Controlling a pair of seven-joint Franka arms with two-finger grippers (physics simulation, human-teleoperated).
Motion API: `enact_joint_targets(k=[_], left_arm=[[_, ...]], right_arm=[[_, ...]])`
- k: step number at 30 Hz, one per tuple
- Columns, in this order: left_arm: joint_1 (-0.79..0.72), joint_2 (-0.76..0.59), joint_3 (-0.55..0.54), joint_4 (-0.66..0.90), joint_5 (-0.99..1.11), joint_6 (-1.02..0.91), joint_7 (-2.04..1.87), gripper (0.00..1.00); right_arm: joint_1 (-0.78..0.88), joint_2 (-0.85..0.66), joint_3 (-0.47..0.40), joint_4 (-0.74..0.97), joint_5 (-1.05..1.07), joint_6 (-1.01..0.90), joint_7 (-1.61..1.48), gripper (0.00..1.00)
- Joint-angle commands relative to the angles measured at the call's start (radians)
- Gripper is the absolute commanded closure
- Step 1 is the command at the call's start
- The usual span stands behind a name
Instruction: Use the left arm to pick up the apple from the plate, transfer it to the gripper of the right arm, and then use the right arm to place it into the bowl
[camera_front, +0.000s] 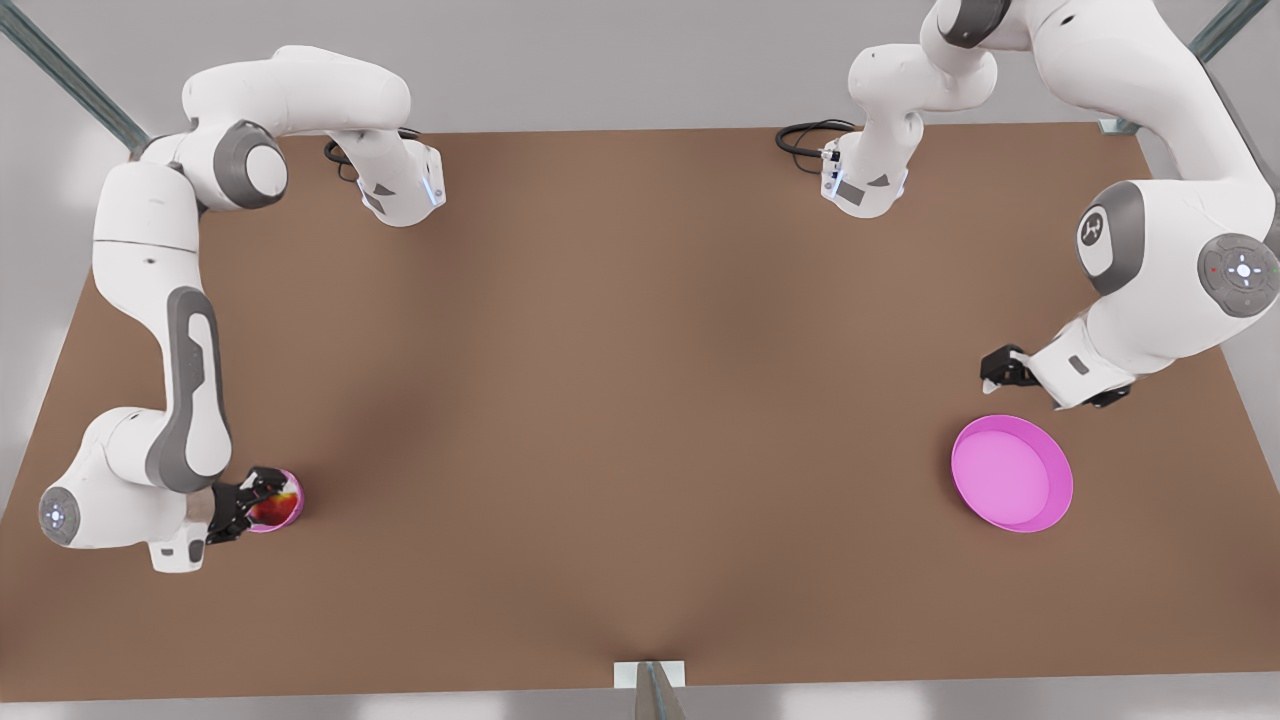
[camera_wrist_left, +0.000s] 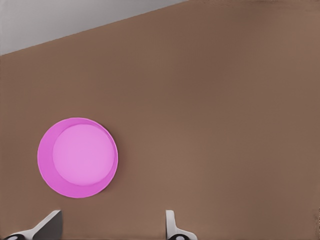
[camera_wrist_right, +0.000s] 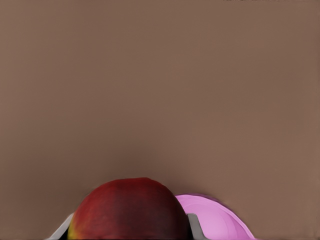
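The red-and-yellow apple (camera_front: 277, 506) (camera_wrist_right: 131, 207) sits between the fingers of my right gripper (camera_front: 255, 503) (camera_wrist_right: 129, 232), which is shut on it at the front view's lower left. It hangs just over the small pink bowl (camera_front: 297, 497) (camera_wrist_right: 217, 221), and most of the bowl is hidden under apple and fingers. At the front view's right, the wide magenta plate (camera_front: 1010, 472) (camera_wrist_left: 77, 157) lies bare. My left gripper (camera_front: 995, 372) (camera_wrist_left: 111, 227) hovers just behind the plate, open, with nothing between its fingers.
The brown table (camera_front: 620, 400) stretches wide between the two arms. Both arm bases (camera_front: 400, 185) (camera_front: 865, 180) stand at the far edge with black cables beside them. A small metal bracket (camera_front: 648, 675) sits at the near edge.
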Motion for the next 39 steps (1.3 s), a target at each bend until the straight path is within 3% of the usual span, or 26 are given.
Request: enact_joint_targets(k=[1,10,13,17,18,22,23,25,26,29,39], left_arm=[[0.0,-0.001,0.0,0.001,0.001,0.003,-0.316,0.0],[-0.003,-0.001,0.0,0.001,-0.002,0.003,-0.33,0.0],[-0.005,-0.001,0.0,0.001,-0.002,0.003,-0.33,0.0],[-0.005,-0.001,-0.002,0.001,-0.002,0.003,-0.346,0.0],[-0.006,-0.001,-0.003,0.001,-0.002,0.003,-0.351,0.0],[-0.006,-0.001,-0.003,0.001,-0.002,0.003,-0.351,0.0],[-0.006,0.0,-0.003,0.001,0.001,0.003,-0.35,0.0],[-0.006,0.017,-0.003,0.016,0.001,0.004,-0.345,0.0],[-0.006,0.02,-0.005,0.017,0.001,0.003,-0.334,0.0],[-0.005,0.037,-0.005,0.022,-0.002,0.004,-0.284,0.0],[-0.008,0.039,-0.006,0.024,-0.002,0.004,-0.282,0.0]], right_arm=[[-0.001,-0.001,-0.003,0.001,-0.025,0.075,-0.058,0.3],[-0.03,-0.012,-0.011,-0.004,-0.074,0.015,-0.118,0.29],[-0.032,-0.012,-0.011,-0.004,-0.074,0.011,-0.122,0.0],[-0.027,-0.018,0.0,0.002,-0.076,-0.034,-0.115,0.0],[-0.002,-0.094,0.0,0.002,-0.077,-0.052,-0.105,0.0],[0.165,-0.444,0.003,0.002,-0.152,-0.222,0.468,0.0],[0.2,-0.544,-0.011,-0.013,-0.149,-0.255,0.575,0.0],[0.338,-0.675,-0.165,-0.099,-0.091,-0.345,0.838,0.0],[0.337,-0.744,-0.181,-0.194,-0.05,-0.333,0.839,0.0],[0.376,-0.736,-0.221,-0.2,-0.091,-0.371,0.934,0.0],[0.377,-0.693,-0.213,-0.167,-0.039,-0.35,1.01,0.0]])
